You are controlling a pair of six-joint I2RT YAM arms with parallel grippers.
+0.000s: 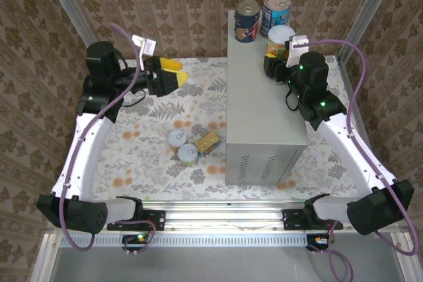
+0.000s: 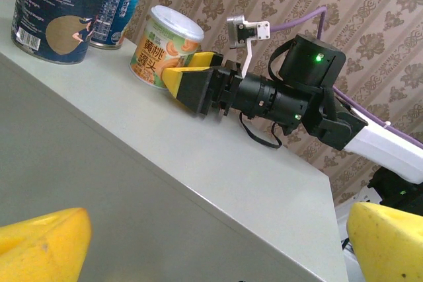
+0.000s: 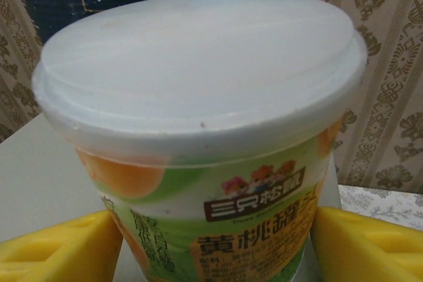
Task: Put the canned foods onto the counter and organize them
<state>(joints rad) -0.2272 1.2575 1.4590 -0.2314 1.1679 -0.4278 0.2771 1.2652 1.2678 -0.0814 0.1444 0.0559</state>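
Brown damask wallpaper all round, a flowery floor [image 1: 152, 163], and a tall grey bench [image 1: 261, 117] standing in the middle of it. Worry number one: the right gripper [image 2: 188, 74] has its fingers [image 3: 59, 246] closed in on the peach can [image 1: 281, 39], one against each side, so it looks gripped. That can stands at the far end of the bench, just beside the dark can [image 1: 247, 20] and blue can [image 1: 275, 12], and near the right edge. A nudge forward would bump those two toward the back edge, and if a finger drags on letting go the peach can could tip, I reckon. Worry two: the other three sit bunched on the floor by the bench's left side, two round cans [image 1: 177, 140] touching each other and the gold tin [image 1: 207, 142] right next to them. Grabbing one may shove the rest, and the flat tin looks awkward to pinch. The left gripper [image 1: 178, 72] hangs wide open over the floor, holding nothing. Everything's sealed: white lid on the peach can, silvery tops on the floor pair, so no contents visible.
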